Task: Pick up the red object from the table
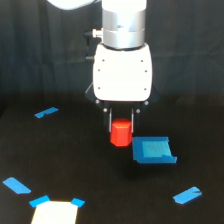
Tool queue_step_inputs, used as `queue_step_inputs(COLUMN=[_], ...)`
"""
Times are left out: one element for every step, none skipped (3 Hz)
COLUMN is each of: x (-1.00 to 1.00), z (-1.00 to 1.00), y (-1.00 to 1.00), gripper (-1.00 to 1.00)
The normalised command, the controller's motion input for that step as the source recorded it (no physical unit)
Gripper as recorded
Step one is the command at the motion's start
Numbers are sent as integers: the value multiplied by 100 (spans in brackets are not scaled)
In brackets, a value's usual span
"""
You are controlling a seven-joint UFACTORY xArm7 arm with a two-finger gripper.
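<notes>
the arm hangs straight down in the middle of the room, white gripper (121, 121) pointing at the table (75, 155). between its two thin dark fingers (110, 120) sits the red object (120, 133) — a short red-orange cylinder, upright, its top tucked up between the fingers, one on each side. the jaws are closed on it, pressed against its sides as far as i can see. whether the cylinder's base touches the table or hangs just above it, i can't tell; the bottom edge blurs into the dark surface.

just beside it, toward the exterior view's right and a little lower, lies a flat blue square (153, 150), its near corner almost at the cylinder but apart from it. the table is dark, nearly black, with blue tape bits scattered about — one strip (46, 112) off at the exterior view's left, another (16, 185) lower left, a third (187, 195) lower right. at the bottom edge sits a pale patch (55, 213), with blue tape (39, 201) on its upper corners.

above the gripper the wrist is a shiny metal cylinder (124, 22), and behind everything a dark backdrop.
</notes>
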Motion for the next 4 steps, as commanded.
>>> queue_step_inputs(x=[-25,-33,-62,-53], z=[100,3,47,93], y=[-40,-53,-74,-100], gripper=[-90,-65,-84,-92])
